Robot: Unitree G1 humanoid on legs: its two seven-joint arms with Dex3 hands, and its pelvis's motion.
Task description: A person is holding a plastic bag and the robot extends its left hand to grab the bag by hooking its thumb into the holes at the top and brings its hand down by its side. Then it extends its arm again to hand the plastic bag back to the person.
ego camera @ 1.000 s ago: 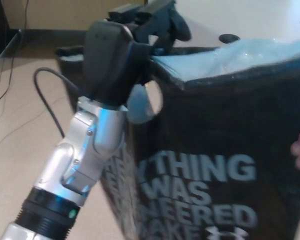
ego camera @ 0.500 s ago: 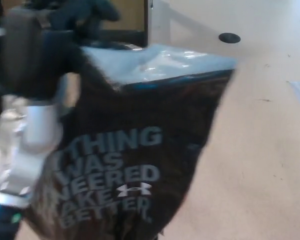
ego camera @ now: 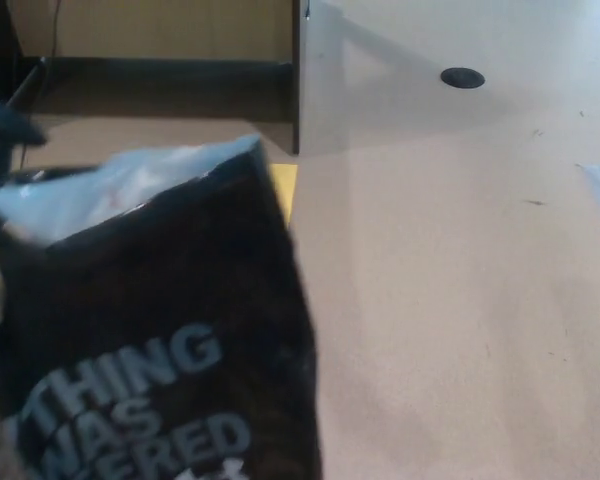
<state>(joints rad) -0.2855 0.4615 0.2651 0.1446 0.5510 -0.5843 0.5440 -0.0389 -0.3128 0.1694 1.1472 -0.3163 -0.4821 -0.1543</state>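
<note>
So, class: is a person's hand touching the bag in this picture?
No. The black bag and bare floor show; no person appears.

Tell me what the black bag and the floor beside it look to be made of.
The black bag looks like thin plastic film: its pale inner lining at the top shows a soft sheen and crumples, and pale lettering is printed on its side. The floor looks like smooth, hard beige sheet or vinyl with a matte finish and a few small scuffs; its exact material stays uncertain.
</note>
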